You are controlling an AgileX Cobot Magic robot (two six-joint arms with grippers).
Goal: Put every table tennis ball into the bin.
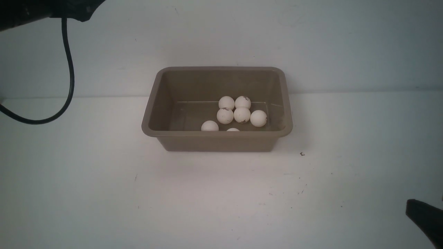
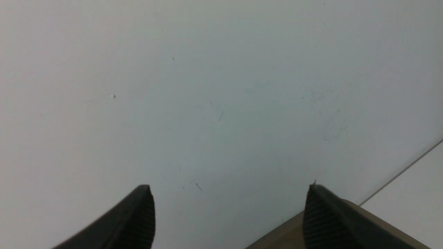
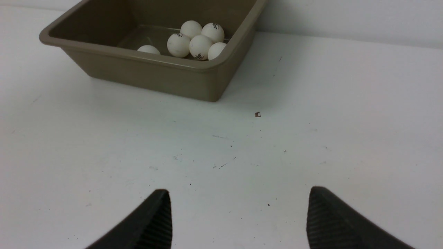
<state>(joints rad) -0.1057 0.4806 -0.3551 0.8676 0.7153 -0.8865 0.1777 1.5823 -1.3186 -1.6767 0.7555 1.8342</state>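
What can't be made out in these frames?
Front view: nearest table tennis ball shows only its top; the bin rim hides the rest.
Right wrist view: that ball is fully hidden behind the rim.
Left wrist view: bin cut off by the frame edge and a left pincer finger; inside unseen.
Ball markings: too small to read in any view.

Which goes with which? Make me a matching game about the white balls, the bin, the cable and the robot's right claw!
Things:
1. table tennis balls
2. bin
3. cable
4. right gripper

Descriptions:
A. open, holding nothing, above the bare table
B. white, lying inside the bin
C. black, hanging in a loop on the robot's left
D. grey-brown, standing on the white table

Pairs: 1-B, 2-D, 3-C, 4-A
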